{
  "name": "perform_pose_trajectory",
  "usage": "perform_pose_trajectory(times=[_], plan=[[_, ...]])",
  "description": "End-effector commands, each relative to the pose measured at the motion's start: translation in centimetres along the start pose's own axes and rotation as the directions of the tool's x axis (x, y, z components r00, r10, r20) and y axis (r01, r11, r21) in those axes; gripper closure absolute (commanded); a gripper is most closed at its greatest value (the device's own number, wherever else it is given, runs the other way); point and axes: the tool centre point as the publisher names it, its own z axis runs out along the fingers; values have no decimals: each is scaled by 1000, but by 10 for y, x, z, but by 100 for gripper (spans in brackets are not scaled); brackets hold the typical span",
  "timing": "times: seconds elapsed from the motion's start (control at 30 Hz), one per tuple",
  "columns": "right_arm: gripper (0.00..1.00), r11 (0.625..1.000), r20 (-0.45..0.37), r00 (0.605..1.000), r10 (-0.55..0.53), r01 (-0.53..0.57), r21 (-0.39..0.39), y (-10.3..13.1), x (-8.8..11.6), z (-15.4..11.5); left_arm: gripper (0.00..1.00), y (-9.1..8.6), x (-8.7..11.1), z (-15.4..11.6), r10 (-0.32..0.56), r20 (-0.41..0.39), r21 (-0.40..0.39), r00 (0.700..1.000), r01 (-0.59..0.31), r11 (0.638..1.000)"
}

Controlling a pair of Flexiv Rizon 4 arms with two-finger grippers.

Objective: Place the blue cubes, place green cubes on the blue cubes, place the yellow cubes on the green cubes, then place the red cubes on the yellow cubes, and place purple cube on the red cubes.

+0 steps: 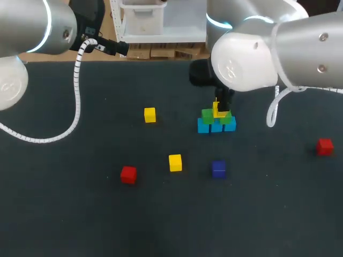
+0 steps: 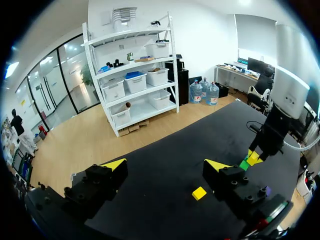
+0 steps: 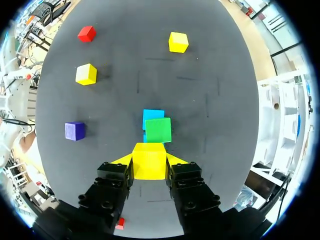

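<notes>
Three blue cubes [image 1: 216, 127] sit in a row right of the table [image 1: 64, 214] centre, with two green cubes [image 1: 208, 115] stacked on them. The right gripper [image 3: 149, 161] is clamped on the held yellow cube [image 3: 149, 156], one finger against each side, empty of anything else. It hangs directly over the green cubes, and contact with them can't be told. Loose pieces, clocked from the stack in the head view: far yellow cube [image 1: 149, 114] at 9 o'clock, near yellow cube [image 1: 175, 162] at 7 o'clock, purple cube [image 1: 218, 168] at 6 o'clock and close by, left red cube [image 1: 128, 174] at 8 o'clock and well apart, right red cube [image 1: 324, 146] at roughly 3 o'clock near the table edge. All loose cubes lie flat on the table, none touching another. The left gripper [image 2: 165, 166] is spread wide with nothing between its fingers, above the table and well apart from the stack.
</notes>
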Motion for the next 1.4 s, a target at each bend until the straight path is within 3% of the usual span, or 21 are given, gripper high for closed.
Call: perform_pose_trajectory(times=[0.03,0.77,0.93,1.03,1.1,1.13,1.17,1.2,1.4], plan=[[100,1000,9,1000,2,-2,-23,-4,-1,-1,0,1,0,0,1,1,4,1000,-1,1000],[99,999,11,1000,10,-10,-38,-6,-3,4,0,1,0,0,1,1,4,1000,-1,1000],[82,999,6,1000,9,-9,-36,-4,-2,5,0,1,0,0,1,1,4,1000,-1,1000],[63,999,3,1000,9,-9,-35,-4,-2,5,0,1,0,0,1,1,4,1000,-1,1000],[55,1000,-1,1000,7,-7,-30,-3,-2,5,0,1,0,0,1,1,4,1000,-1,1000],[39,1000,-2,1000,8,-8,-28,-3,-2,5,0,1,0,0,1,1,4,1000,-1,1000],[12,1000,-4,1000,9,-9,-25,-3,-2,6,0,1,0,0,1,1,4,1000,-1,1000],[0,1000,-8,1000,11,-11,-22,-3,-1,6,0,1,0,0,1,1,4,1000,-1,1000],[0,999,-6,1000,22,-22,-26,-4,-1,7,0,1,0,0,1,1,4,1000,-1,1000]])
